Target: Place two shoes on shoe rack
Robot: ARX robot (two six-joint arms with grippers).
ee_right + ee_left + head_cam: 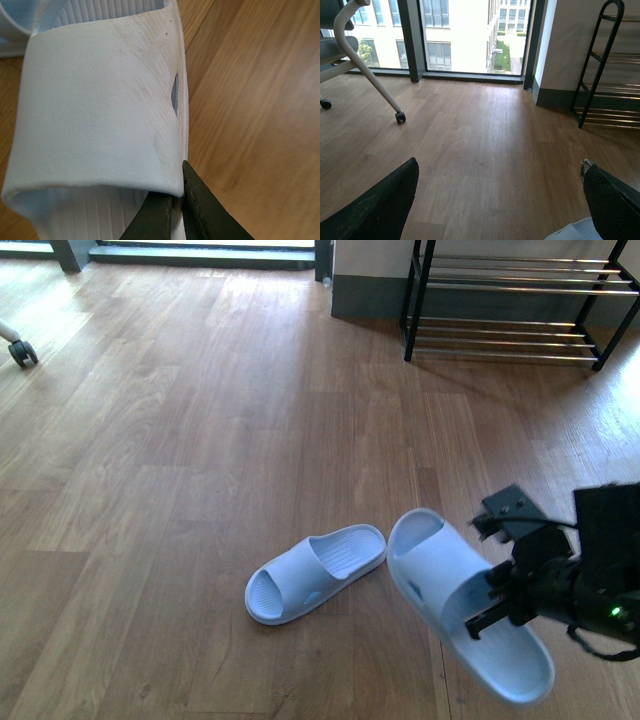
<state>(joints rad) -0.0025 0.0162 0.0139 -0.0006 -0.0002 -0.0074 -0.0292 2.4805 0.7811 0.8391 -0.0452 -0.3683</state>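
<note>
Pale blue slide [445, 575], strap [100, 100] edge pinched between right fingers [202, 215], left fingers [375, 210] spread wide apart

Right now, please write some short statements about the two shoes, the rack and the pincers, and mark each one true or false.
1. The right pincer grips one pale slide by its strap. True.
2. The other slide lies on the shoe rack. False: it lies on the wooden floor.
3. The left pincer is shut on a shoe. False: it is open, holding nothing.
4. The shoe rack stands by the wall, beyond both slides. True.
5. The shoes have laces. False: they are open slides without laces.
</note>
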